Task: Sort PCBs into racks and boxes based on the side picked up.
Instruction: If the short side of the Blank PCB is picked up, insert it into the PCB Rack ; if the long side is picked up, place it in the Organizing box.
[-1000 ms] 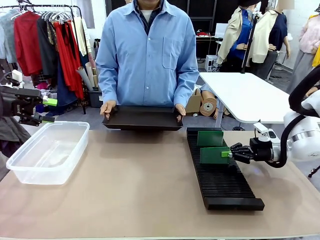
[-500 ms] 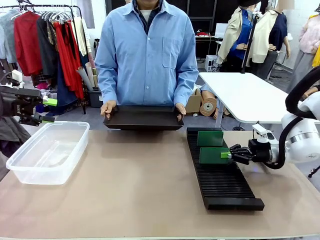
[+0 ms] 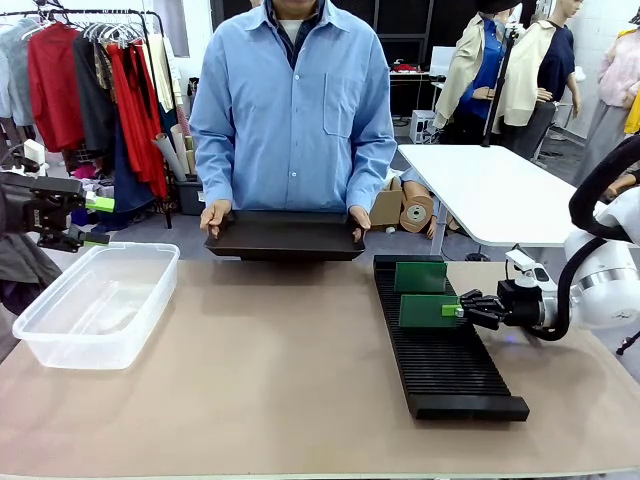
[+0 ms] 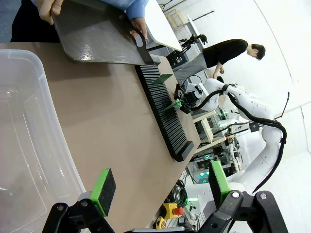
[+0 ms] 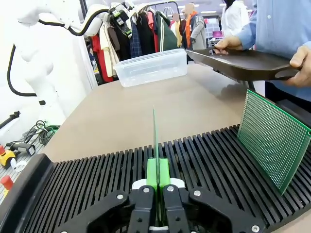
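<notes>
The right gripper (image 3: pixel 462 309) reaches in from the right over the rack (image 3: pixel 440 345), its jaws pinched on the edge of a PCB (image 3: pixel 429 311) that stands upright on the rack's slotted top. In the right wrist view the green pads (image 5: pixel 158 173) press together on that board (image 5: pixel 155 141), seen edge-on as a thin vertical line rising from the slots (image 5: pixel 102 179). A second PCB (image 3: pixel 420 276) stands upright in the rack nearer the person — in the right wrist view it (image 5: pixel 270 141) shows its dotted lighter face, a few slots to the right of the held one. The rack lies lengthwise on the right half of the table (image 3: pixel 260 370), running from the far edge toward the robot. The left gripper (image 3: pixel 98 221) hangs at the left edge above the far end of the clear box (image 3: pixel 98 303); in its own wrist view the fingers (image 4: pixel 103 191) stand wide apart with nothing between them, over the box (image 4: pixel 29 145). The person at the far side holds a shallow black tray (image 3: pixel 287 237) with both hands — one hand (image 3: pixel 214 216) at each end — tilted just above the table's far edge, next to the rack's far end.
</notes>
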Robot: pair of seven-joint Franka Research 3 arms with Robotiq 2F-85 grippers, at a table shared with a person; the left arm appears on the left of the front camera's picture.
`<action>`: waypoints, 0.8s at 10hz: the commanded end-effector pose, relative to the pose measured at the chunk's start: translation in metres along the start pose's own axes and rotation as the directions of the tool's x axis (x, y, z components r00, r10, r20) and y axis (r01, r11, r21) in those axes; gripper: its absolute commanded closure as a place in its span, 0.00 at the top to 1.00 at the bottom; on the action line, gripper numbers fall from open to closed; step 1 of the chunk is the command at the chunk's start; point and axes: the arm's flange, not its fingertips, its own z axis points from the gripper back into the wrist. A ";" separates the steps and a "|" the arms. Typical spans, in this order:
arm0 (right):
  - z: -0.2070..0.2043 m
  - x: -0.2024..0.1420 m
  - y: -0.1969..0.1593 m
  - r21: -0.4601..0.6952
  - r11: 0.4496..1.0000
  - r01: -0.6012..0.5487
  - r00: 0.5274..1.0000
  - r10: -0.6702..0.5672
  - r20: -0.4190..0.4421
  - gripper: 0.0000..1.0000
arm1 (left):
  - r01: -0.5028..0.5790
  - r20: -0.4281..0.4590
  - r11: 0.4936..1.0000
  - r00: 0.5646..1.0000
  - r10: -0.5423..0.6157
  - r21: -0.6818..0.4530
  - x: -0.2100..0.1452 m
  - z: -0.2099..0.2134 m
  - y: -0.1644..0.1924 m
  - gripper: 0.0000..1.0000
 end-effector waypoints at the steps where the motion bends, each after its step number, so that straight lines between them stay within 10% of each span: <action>1: 0.005 -0.008 -0.009 -0.075 0.997 0.025 0.998 -0.029 -0.051 0.00 | 0.002 0.001 1.000 1.000 -0.002 -0.003 -0.001 0.001 -0.002 1.00; 6: 0.008 -0.002 -0.008 -0.076 0.996 0.046 0.999 -0.047 -0.009 0.90 | 0.002 0.001 1.000 1.000 -0.002 -0.003 -0.001 0.001 -0.002 1.00; 8: 0.011 0.000 -0.007 -0.080 0.996 0.050 0.999 -0.050 0.008 1.00 | 0.002 0.001 1.000 1.000 -0.002 -0.003 -0.001 0.001 -0.002 1.00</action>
